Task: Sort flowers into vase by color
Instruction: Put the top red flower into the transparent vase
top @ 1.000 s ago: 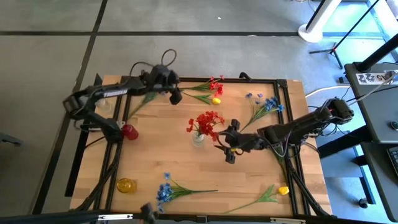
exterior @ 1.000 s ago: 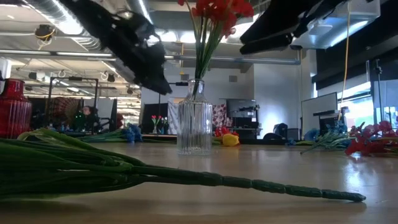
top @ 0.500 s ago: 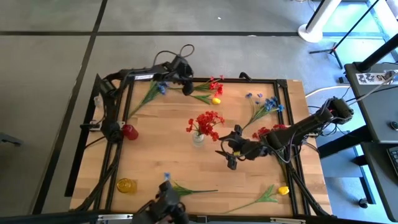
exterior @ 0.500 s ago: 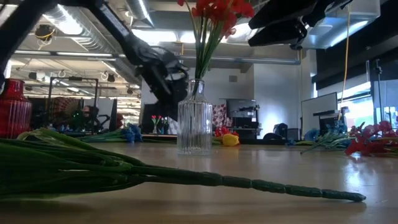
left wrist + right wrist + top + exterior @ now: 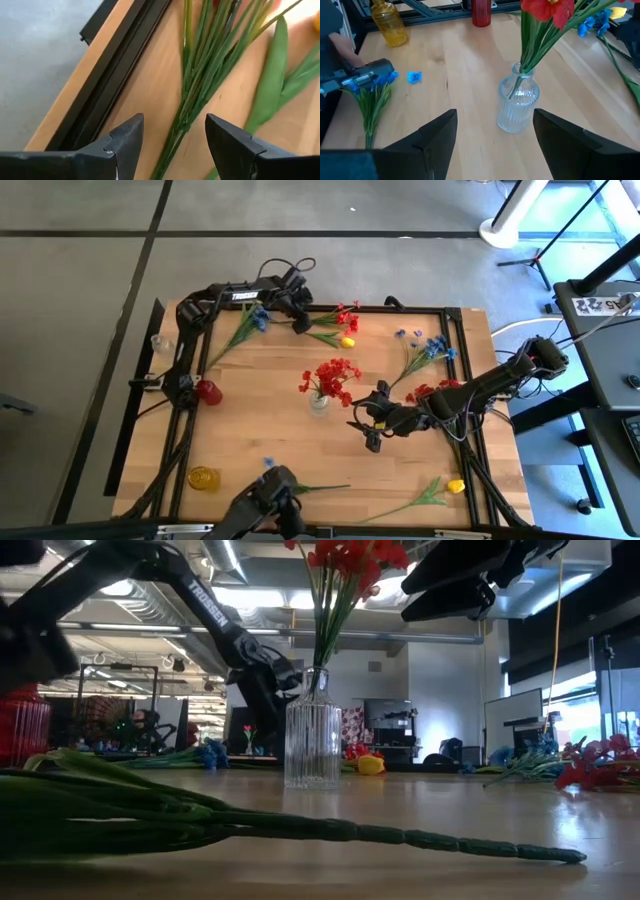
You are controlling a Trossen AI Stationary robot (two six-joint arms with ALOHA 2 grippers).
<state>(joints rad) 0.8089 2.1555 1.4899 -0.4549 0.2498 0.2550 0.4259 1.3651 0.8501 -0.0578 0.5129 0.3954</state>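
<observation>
A clear ribbed glass vase (image 5: 319, 402) stands near the middle of the wooden surface (image 5: 250, 440) and holds a bunch of red flowers (image 5: 333, 376), their green stems fanning up out of its neck. A red vase (image 5: 208, 391) stands near the left edge and a yellow vase (image 5: 202, 478) near the front left corner; whether either holds anything cannot be told.

The remaining flowers lie flat on the surface. A red spray (image 5: 340, 316) with a round yellow bloom (image 5: 347, 341) beside it lies at the far edge, and a blue spray (image 5: 248, 326) lies to its left. Another blue spray (image 5: 425, 348) lies toward the far right, a red cluster (image 5: 432, 391) near the right arm, a yellow flower (image 5: 456, 486) at the front right, and a blue spray (image 5: 300, 486) at the front edge.

The left end effector (image 5: 298, 318) hovers over the far edge, fingers spread apart and empty, straddling the thin green stems (image 5: 200, 75) below. The right end effector (image 5: 368, 425) hangs just right of the clear vase, fingers apart, holding nothing.
</observation>
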